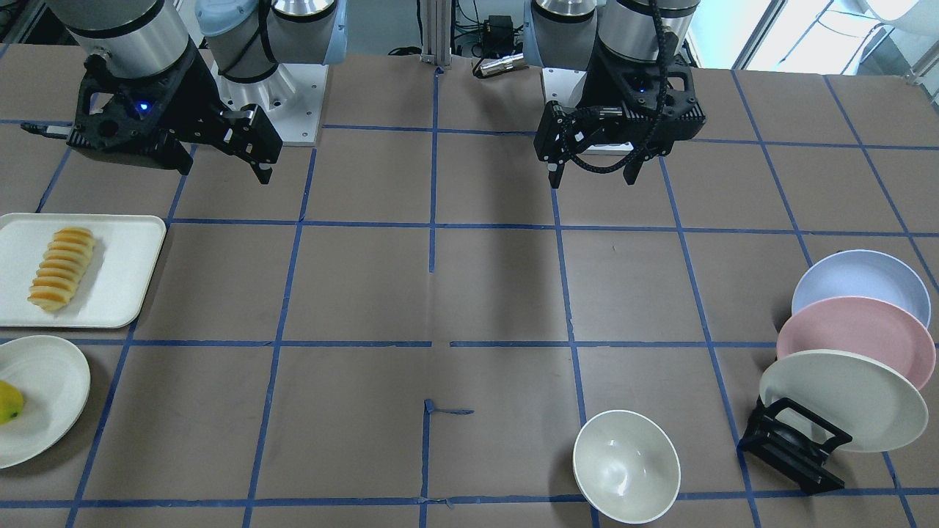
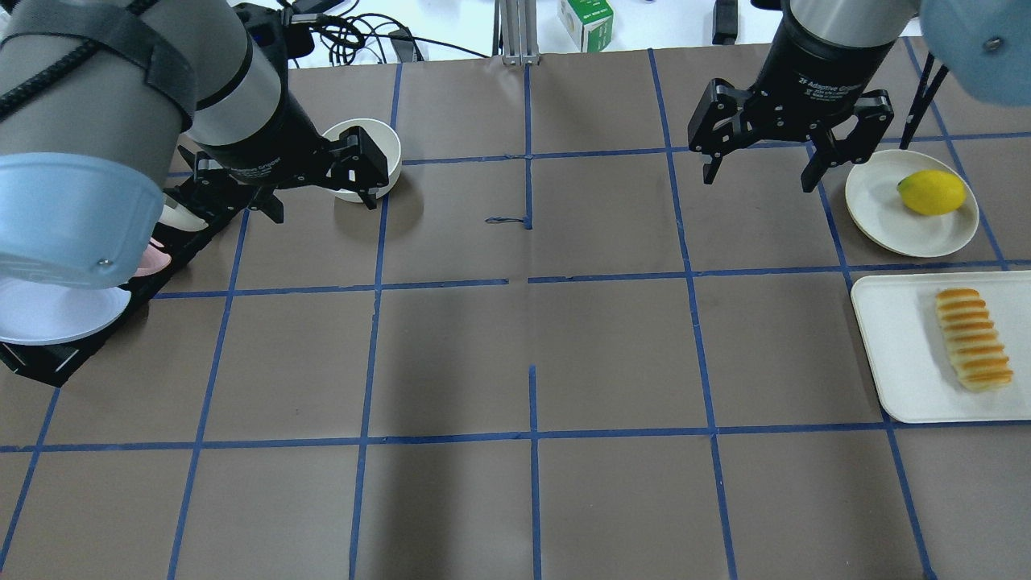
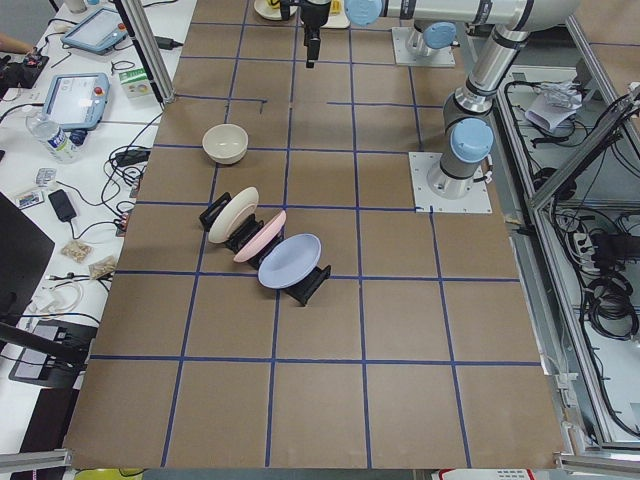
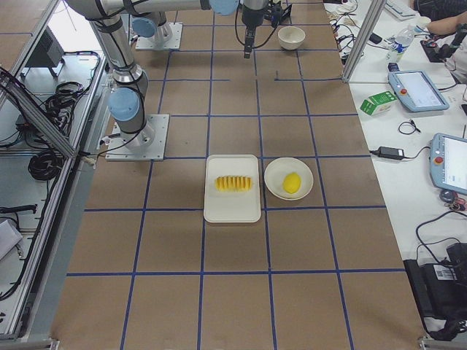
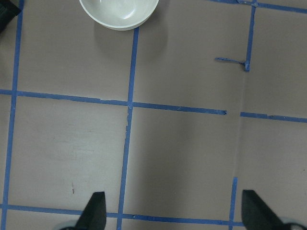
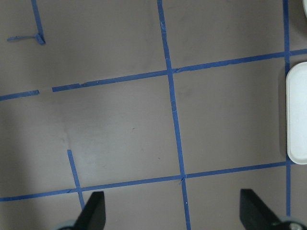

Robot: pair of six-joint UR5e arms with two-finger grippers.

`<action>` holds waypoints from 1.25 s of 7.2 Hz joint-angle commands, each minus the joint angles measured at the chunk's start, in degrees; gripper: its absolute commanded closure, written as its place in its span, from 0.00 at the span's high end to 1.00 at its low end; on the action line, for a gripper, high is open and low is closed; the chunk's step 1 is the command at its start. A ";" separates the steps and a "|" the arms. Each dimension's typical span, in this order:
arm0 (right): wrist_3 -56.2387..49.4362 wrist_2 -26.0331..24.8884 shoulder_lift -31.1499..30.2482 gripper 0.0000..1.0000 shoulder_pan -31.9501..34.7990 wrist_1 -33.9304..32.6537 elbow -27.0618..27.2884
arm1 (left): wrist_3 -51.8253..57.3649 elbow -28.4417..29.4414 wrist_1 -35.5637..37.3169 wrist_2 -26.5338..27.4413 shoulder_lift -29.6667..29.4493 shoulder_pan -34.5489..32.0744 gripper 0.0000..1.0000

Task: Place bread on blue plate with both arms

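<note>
The bread [image 1: 62, 268] lies on a white tray [image 1: 125, 293]; it also shows in the overhead view [image 2: 973, 338] at the right edge. The blue plate [image 1: 862, 282] stands tilted in a black rack [image 1: 792, 447], at the end nearest the robot, and shows in the exterior left view [image 3: 290, 262]. My left gripper [image 1: 593, 178] is open and empty, high above the table and apart from the rack. My right gripper [image 1: 224, 170] is open and empty, above the table and short of the tray. Both wrist views show spread fingertips over the table.
A pink plate [image 1: 851, 345] and a cream plate [image 1: 843, 400] stand in the same rack. A white bowl [image 1: 626, 466] sits beside the rack. A yellow-green fruit [image 2: 930, 192] lies on a white plate [image 2: 878, 217] next to the tray.
</note>
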 commanded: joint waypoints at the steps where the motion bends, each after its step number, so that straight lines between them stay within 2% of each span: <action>1: 0.23 -0.02 0.11 1.00 0.00 0.11 0.09 | 0.16 0.17 -0.21 0.27 0.08 0.40 1.00; 5: 0.23 -0.63 0.46 1.00 -0.34 0.64 0.18 | 0.08 0.87 -0.21 0.36 -0.44 0.58 1.00; 7: 0.24 -0.81 0.37 1.00 -2.53 0.64 0.18 | 0.25 -0.01 -0.65 0.45 0.08 1.10 1.00; 8: 0.32 -0.90 0.37 1.00 -3.85 1.16 0.26 | 1.47 -0.18 -1.00 1.75 0.17 1.10 1.00; 9: 0.41 -0.90 0.28 1.00 -4.56 1.86 0.44 | 6.18 -0.10 -0.30 6.12 0.08 1.63 1.00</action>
